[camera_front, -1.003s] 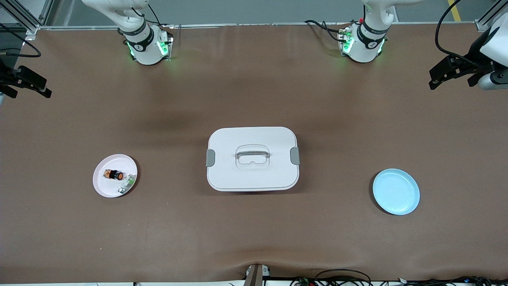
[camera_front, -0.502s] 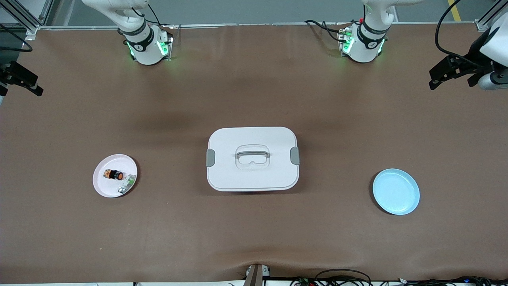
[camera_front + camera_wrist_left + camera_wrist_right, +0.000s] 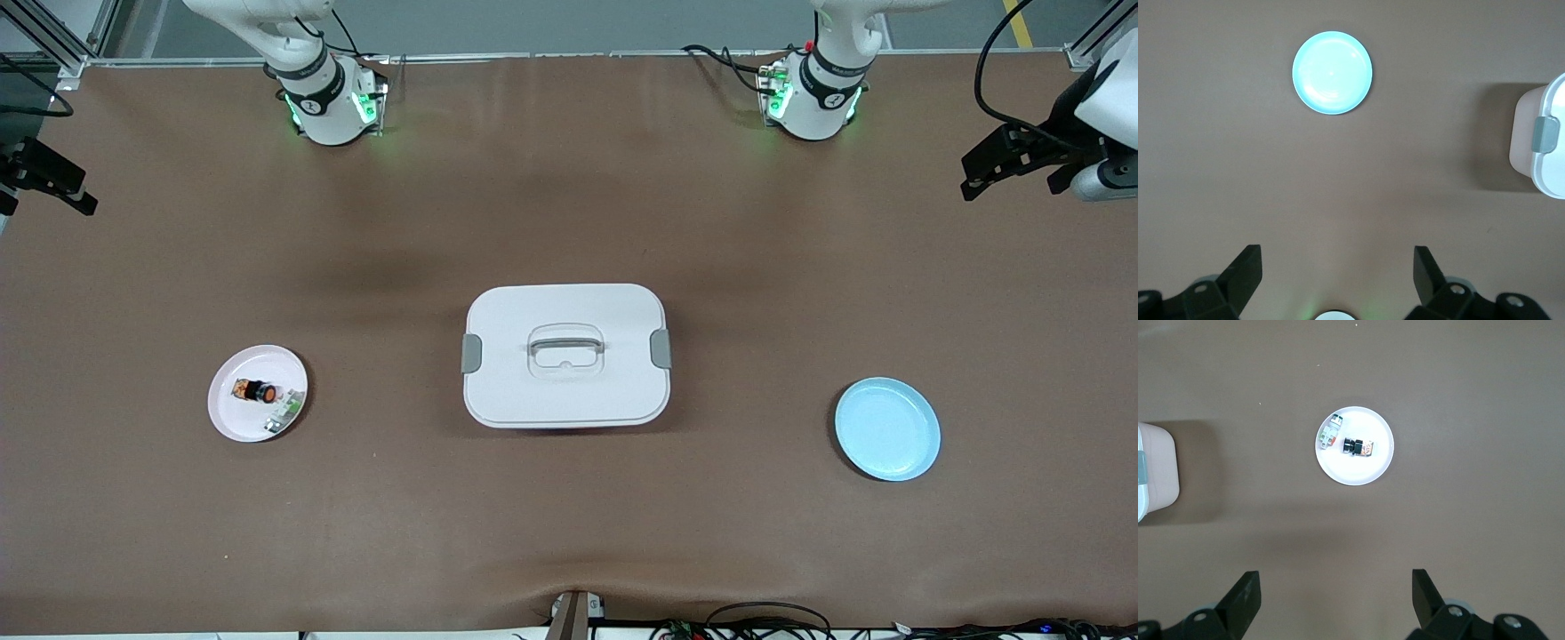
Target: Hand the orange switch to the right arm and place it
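Observation:
The orange switch point(image 3: 255, 390) lies on its side on a small white plate point(image 3: 233, 418) toward the right arm's end of the table, next to a small white-and-green part point(image 3: 283, 412). The right wrist view shows the switch point(image 3: 1359, 447) on the plate point(image 3: 1358, 471) well below my right gripper point(image 3: 1336, 600), which is open and empty. In the front view the right gripper point(image 3: 76, 191) hangs high at its end of the table. My left gripper point(image 3: 971, 178) is open and empty, high at the left arm's end, also shown in its wrist view point(image 3: 1337, 280).
A white lidded box point(image 3: 565, 356) with a grey handle stands in the table's middle. An empty light-blue plate point(image 3: 887, 428) lies toward the left arm's end and shows in the left wrist view point(image 3: 1332, 73). The box's corner shows in both wrist views.
My right gripper has drawn slightly outward toward the table's edge, then held still. The left arm, the plates and the switch have not moved.

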Robot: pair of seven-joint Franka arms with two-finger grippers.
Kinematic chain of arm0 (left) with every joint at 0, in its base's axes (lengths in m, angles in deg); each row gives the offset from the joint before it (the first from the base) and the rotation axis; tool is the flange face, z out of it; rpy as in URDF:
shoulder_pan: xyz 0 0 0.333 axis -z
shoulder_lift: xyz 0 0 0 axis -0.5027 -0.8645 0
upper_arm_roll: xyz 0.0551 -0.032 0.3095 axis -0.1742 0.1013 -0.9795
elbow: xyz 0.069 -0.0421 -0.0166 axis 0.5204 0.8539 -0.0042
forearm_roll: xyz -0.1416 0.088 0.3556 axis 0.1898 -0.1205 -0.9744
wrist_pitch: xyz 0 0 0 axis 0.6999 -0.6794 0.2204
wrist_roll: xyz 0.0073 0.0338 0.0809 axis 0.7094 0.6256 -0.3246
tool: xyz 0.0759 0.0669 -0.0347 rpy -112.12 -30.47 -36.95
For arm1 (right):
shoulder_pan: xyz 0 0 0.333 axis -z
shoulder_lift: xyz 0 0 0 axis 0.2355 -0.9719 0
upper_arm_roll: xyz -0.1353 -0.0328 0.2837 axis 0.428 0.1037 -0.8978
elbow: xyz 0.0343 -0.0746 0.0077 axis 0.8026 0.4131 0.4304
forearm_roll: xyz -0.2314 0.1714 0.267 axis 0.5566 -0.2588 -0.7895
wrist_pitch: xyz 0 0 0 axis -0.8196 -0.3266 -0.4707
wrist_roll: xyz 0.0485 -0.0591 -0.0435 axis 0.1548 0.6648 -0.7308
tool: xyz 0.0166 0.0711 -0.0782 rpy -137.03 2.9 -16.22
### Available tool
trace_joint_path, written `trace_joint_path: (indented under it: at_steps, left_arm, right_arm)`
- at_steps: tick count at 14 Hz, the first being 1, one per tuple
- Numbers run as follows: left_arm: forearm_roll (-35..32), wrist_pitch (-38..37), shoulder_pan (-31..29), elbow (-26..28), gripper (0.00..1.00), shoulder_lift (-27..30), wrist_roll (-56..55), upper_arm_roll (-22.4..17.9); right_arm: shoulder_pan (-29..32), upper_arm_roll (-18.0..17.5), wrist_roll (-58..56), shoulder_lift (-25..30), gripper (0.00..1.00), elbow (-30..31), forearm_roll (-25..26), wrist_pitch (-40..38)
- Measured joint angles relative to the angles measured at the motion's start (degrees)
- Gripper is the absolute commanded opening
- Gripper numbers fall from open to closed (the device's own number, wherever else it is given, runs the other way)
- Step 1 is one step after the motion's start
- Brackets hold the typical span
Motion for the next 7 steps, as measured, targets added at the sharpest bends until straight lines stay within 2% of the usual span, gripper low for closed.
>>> trace_joint_path:
  at_steps: [7]
  left_arm:
    - [0.0,0.04,0.27,-1.49,1.0,-0.03,0.0,0.05]
  right_arm:
    - [0.0,0.0,0.0,-0.07,1.0,0.0,0.0,-0.05]
